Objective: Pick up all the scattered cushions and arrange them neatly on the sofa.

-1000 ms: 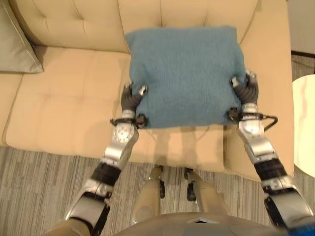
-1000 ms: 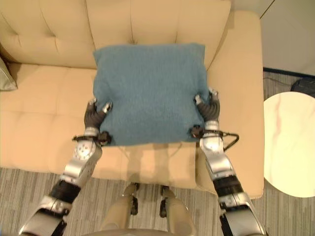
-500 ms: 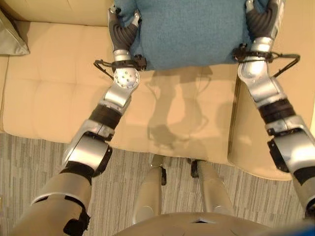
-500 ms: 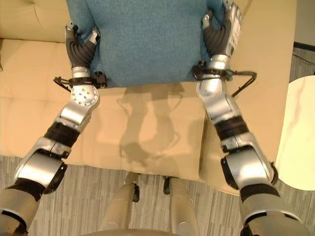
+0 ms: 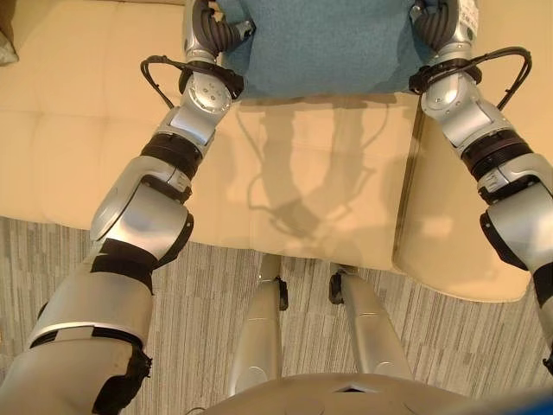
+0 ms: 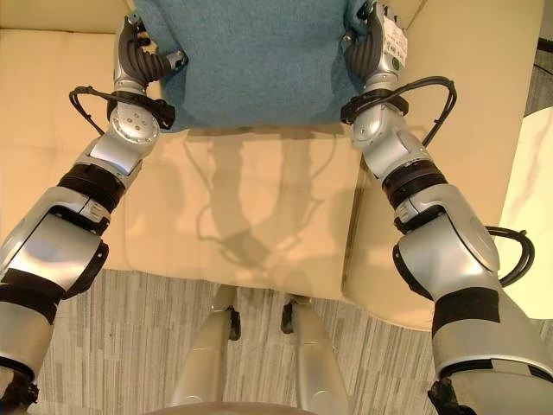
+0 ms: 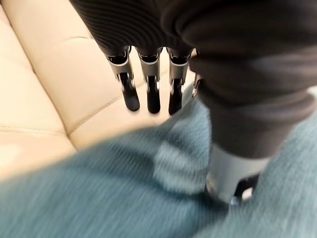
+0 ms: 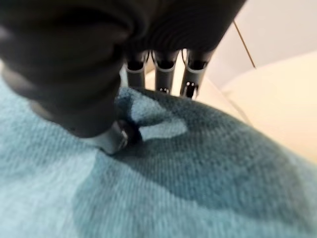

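Note:
A blue-teal cushion (image 5: 321,47) is held out over the back part of the cream sofa seat (image 5: 328,173), between both hands. My left hand (image 5: 210,33) grips its left edge, thumb pressed into the cloth (image 7: 148,198) with the fingers (image 7: 151,94) behind it. My right hand (image 5: 441,24) clasps the right edge the same way, thumb dug into the fabric (image 8: 148,188). The cushion's upper part runs out of the eye views. Both arms are stretched far forward.
The sofa's right armrest (image 5: 484,233) lies beside my right arm. A grey cushion's corner (image 5: 5,54) shows at the far left. A round white table (image 6: 540,190) stands to the right of the sofa. Striped grey carpet (image 5: 207,320) lies in front.
Both arms have stretched further forward, carrying the blue cushion deeper toward the sofa back. The camera has tipped down, so the whole picture has shifted.

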